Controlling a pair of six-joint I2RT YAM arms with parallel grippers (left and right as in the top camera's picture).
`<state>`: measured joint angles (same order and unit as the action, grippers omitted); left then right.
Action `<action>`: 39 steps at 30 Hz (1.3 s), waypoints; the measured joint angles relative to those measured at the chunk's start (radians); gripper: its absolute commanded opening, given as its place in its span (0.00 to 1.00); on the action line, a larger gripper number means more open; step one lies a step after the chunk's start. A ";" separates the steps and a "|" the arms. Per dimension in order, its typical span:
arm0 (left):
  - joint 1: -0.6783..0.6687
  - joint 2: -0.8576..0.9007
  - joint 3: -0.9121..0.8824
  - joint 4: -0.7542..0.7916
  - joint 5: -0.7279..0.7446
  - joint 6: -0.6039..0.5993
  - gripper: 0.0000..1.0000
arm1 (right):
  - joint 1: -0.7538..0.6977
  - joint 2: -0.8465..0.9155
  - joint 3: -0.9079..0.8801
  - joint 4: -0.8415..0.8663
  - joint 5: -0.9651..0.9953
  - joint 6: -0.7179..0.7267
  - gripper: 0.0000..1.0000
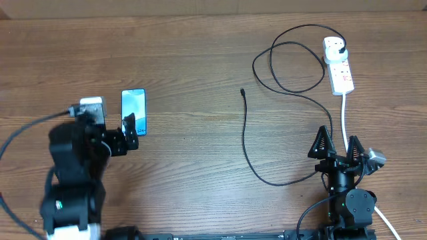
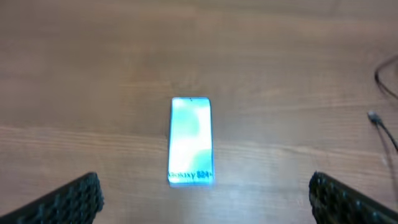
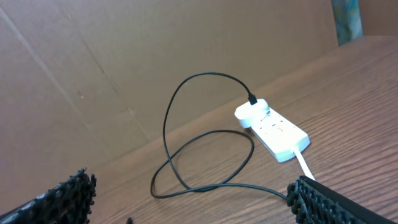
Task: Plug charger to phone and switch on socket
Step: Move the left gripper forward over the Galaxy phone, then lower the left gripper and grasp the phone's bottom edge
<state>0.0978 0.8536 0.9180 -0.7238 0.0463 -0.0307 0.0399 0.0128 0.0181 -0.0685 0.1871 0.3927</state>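
Phone (image 1: 133, 111) lies screen-up just ahead of our left pincer (image 1: 127, 135), whose jaws gape wide and hold nothing. Our right pincer (image 1: 338, 143) is equally wide and empty, well short of the socket (image 1: 339, 65). The charger (image 1: 245, 133) is plugged into that socket and loops over the wooden tabletop (image 1: 187, 53), its tip lying loose and well apart from the phone. Brown cardboard (image 3: 93, 62) stands behind. We count one phone, one charger, one socket.
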 measured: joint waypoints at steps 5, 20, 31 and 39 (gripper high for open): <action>0.000 0.227 0.211 -0.188 0.053 -0.012 1.00 | 0.000 0.000 0.000 0.001 0.000 0.000 1.00; 0.000 0.575 0.325 -0.241 0.187 -0.022 0.99 | 0.000 0.000 0.000 0.028 -0.004 -0.001 1.00; 0.000 0.633 0.325 -0.192 0.172 -0.074 0.99 | 0.000 0.149 0.216 -0.175 -0.160 -0.106 1.00; 0.000 0.687 0.326 -0.227 0.014 -0.128 1.00 | 0.000 0.536 0.689 -0.529 -0.216 -0.129 1.00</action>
<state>0.0978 1.5410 1.2438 -0.9508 0.0601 -0.1585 0.0399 0.5491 0.7067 -0.5972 -0.0288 0.2638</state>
